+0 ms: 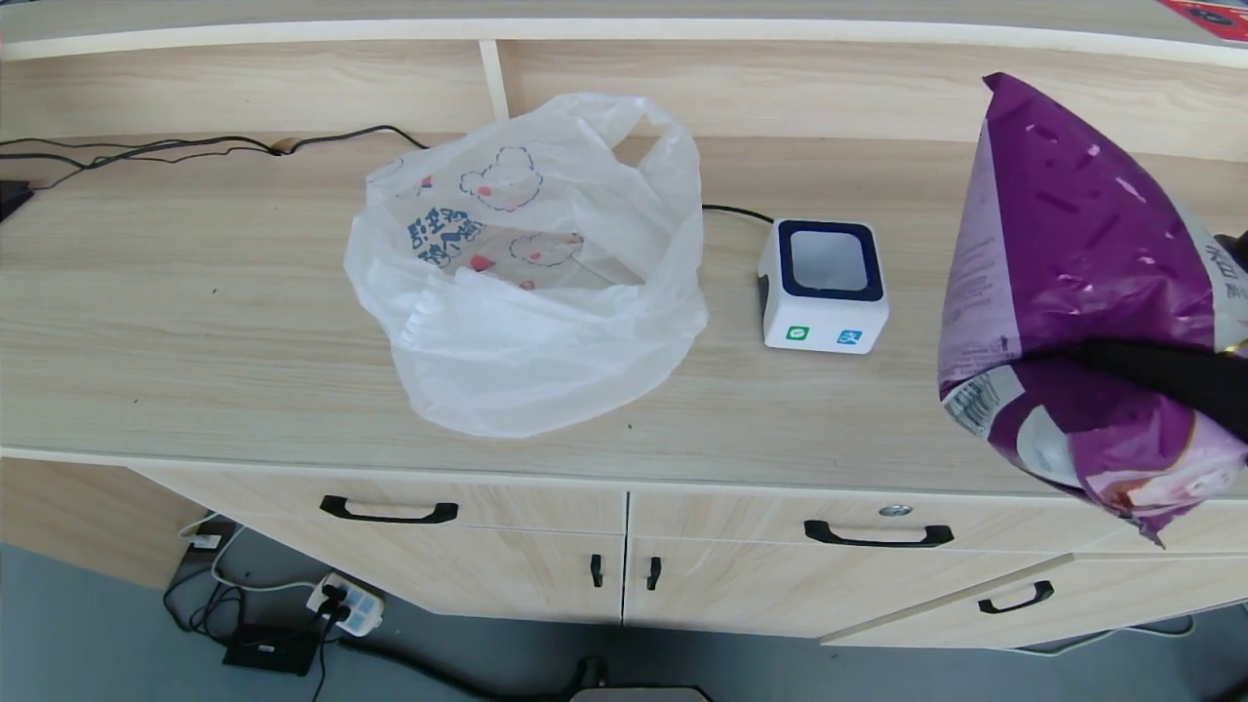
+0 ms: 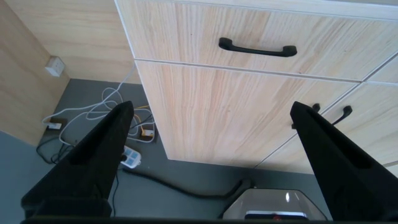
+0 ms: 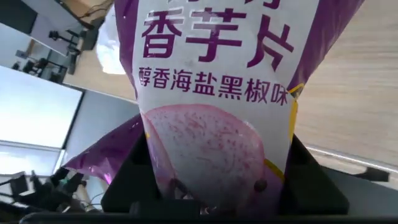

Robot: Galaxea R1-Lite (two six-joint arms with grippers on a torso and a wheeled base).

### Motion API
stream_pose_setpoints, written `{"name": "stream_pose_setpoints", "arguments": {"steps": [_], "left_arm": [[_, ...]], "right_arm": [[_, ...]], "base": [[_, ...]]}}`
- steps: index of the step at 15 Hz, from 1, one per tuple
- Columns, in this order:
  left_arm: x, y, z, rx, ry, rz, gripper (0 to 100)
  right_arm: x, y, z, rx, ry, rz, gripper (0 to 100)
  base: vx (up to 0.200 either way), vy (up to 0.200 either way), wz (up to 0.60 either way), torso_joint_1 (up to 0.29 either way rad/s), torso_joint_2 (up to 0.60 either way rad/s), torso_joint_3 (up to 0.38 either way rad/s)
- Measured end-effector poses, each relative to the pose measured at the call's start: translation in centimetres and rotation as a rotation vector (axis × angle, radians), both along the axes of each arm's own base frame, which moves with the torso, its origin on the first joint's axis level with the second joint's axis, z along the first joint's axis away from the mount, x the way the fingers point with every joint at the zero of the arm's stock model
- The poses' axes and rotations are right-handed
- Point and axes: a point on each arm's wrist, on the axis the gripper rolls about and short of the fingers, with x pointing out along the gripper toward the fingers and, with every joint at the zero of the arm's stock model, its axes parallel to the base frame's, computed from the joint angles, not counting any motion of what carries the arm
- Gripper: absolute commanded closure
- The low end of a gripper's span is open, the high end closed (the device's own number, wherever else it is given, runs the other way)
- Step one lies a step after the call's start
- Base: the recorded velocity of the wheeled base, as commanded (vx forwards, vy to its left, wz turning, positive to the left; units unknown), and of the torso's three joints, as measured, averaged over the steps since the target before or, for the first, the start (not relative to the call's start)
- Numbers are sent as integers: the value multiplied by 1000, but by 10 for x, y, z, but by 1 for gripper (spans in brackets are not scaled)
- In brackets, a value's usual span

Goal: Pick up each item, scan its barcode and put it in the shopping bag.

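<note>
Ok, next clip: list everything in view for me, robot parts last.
shopping bag: one, translucent white with blue and red print, open on the counter, left of centre
scanner: one, white with dark blue frame, on the counter right of the shopping bag
snack bag: one, purple, held up at the right
counter: one, light wood
cables: several, black, back left of the counter
handles: five, black, on fronts below the counter
power strip: one, white, on the floor
left gripper: open, before the drawers
right gripper: shut on the snack bag
</note>
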Motion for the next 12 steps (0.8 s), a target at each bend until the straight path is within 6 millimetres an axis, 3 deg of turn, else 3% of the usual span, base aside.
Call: {"name": "stream_pose_setpoints", "arguments": {"steps": [2, 4, 8, 12], "left_arm": [[0, 0, 0, 0, 0, 0, 0], [0, 0, 0, 0, 0, 0, 0], [0, 0, 0, 0, 0, -1, 0], [0, 0, 0, 0, 0, 0, 0]], "right_arm": [[-21, 9, -5, 139, 35, 126, 100], [-29, 12, -6, 249, 82, 186, 100], [-25, 23, 18, 467, 149, 280, 100], [-19, 45, 30, 498, 168, 401, 100]], "base": [[0, 0, 0, 0, 0, 0], [0, 0, 0, 0, 0, 0], [0, 0, 0, 0, 0, 0], [0, 0, 0, 0, 0, 0]]}}
